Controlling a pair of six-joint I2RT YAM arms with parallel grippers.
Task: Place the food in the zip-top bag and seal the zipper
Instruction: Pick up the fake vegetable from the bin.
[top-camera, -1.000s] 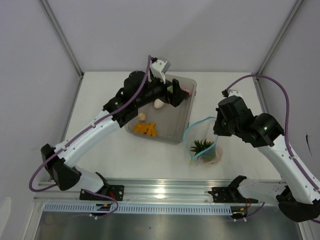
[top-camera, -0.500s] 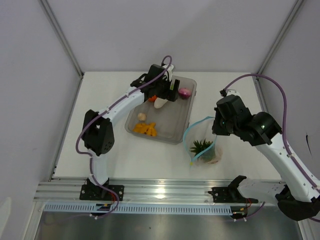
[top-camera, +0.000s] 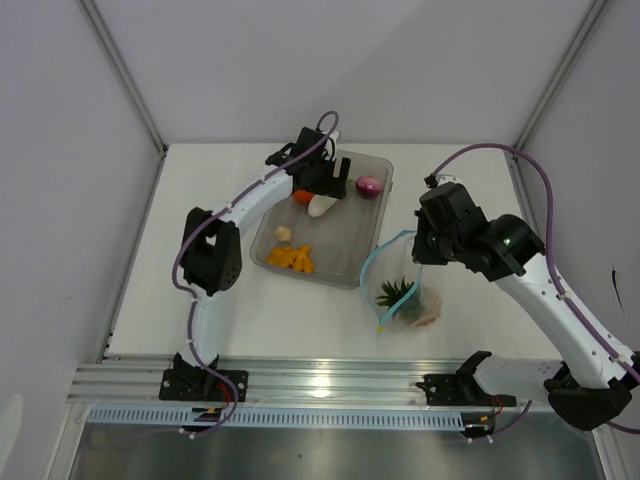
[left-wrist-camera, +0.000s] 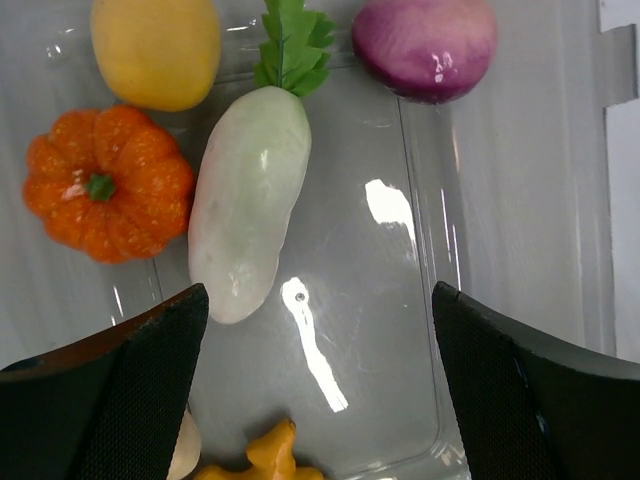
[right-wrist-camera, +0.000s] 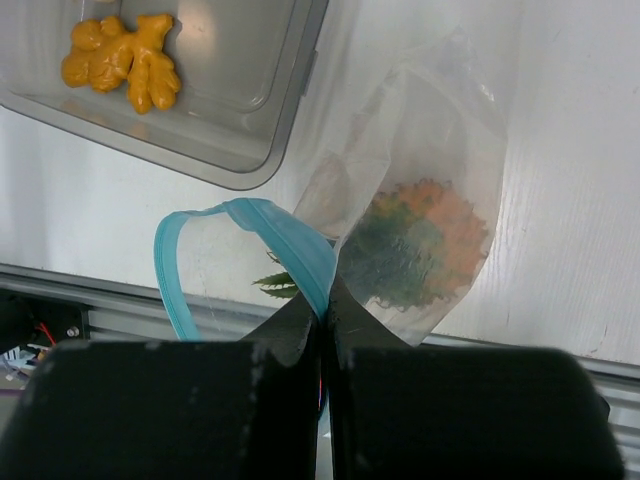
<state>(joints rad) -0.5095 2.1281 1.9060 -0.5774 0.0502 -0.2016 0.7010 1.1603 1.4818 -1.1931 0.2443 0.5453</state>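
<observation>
My left gripper (top-camera: 325, 180) is open above the far end of the clear tray (top-camera: 375, 232). Below it lie a white radish (left-wrist-camera: 250, 200), an orange pumpkin (left-wrist-camera: 105, 180), a yellow lemon (left-wrist-camera: 155, 50) and a purple onion (left-wrist-camera: 425, 45). The left fingers (left-wrist-camera: 120, 400) straddle bare tray floor just past the radish tip. Orange bits (top-camera: 292, 258) and a beige bit (top-camera: 284, 233) lie at the tray's near end. My right gripper (right-wrist-camera: 325, 310) is shut on the blue zipper (right-wrist-camera: 290, 240) of the zip-top bag (right-wrist-camera: 430, 200). It holds the bag's mouth up in an open loop, and a pineapple with green leaves lies inside.
The tray sits mid-table, its near right corner close to the bag's mouth (top-camera: 372, 265). A metal rail (top-camera: 320, 385) runs along the table's near edge, and grey walls close in the far and side edges.
The left arm has lowered toward the tray, its gripper staying over the tray's far end, jaws closing only slightly. The right gripper has shifted left, taking the bag's mouth with it.
</observation>
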